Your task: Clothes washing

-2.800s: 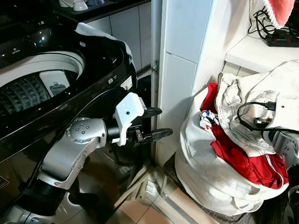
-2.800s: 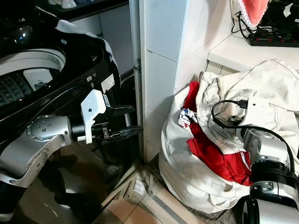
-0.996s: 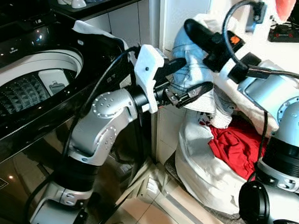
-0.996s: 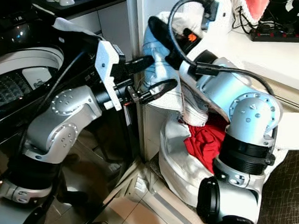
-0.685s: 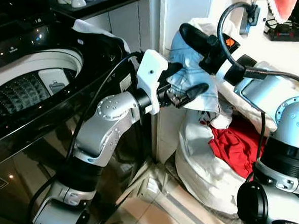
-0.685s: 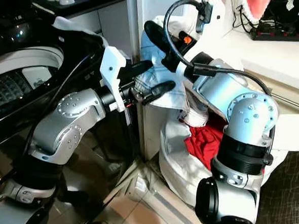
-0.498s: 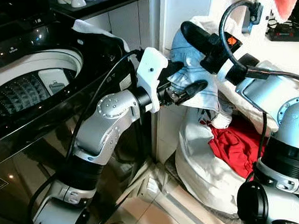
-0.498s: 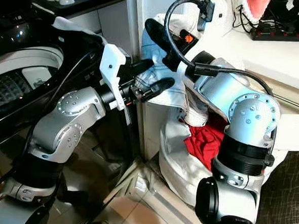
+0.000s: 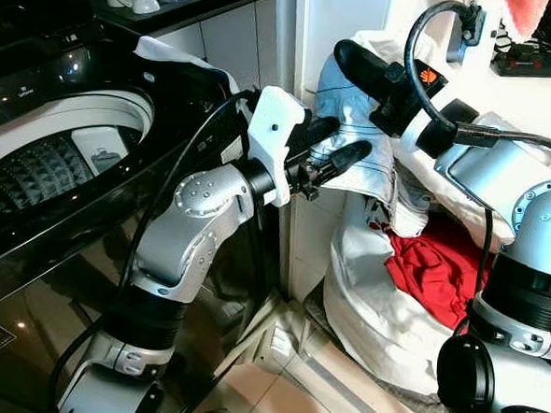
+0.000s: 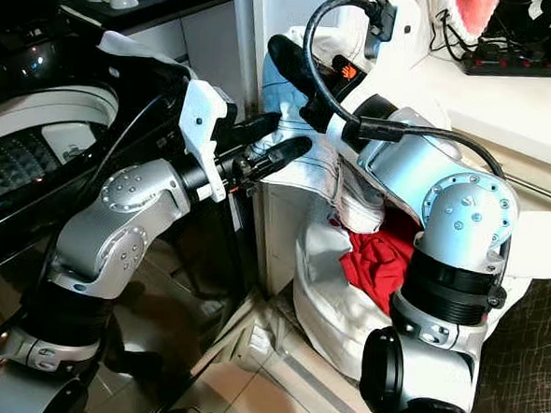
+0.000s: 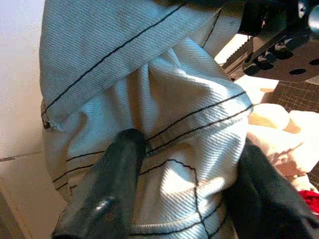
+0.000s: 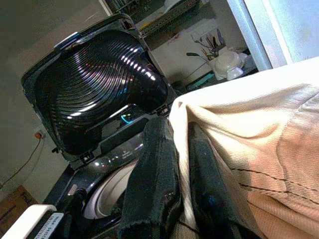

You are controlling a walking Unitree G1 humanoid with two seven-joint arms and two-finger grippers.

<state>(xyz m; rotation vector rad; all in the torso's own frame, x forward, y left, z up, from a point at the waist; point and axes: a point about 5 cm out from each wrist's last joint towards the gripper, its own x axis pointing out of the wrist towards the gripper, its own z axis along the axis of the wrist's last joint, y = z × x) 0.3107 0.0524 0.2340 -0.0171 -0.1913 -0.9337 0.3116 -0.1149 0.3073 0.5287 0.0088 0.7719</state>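
Head view: my right gripper point(image 9: 352, 60) holds the white garment point(image 9: 362, 160) up beside the tiled pillar point(image 9: 333, 23), above the laundry bag point(image 9: 381, 316). Left gripper point(image 9: 333, 145) meets it near the washing machine point(image 9: 63, 156).

Left wrist: jaws spread around the cloth.

Right wrist: jaws pinching the fabric.

Left gripper point(image 11: 179, 189) fingers point(image 11: 107, 189) spread, one on each side of white black-stitched garment point(image 11: 164, 119) fold.

The white garment point(image 9: 367, 165) is between the right hand's point(image 10: 283, 59) fingertips.
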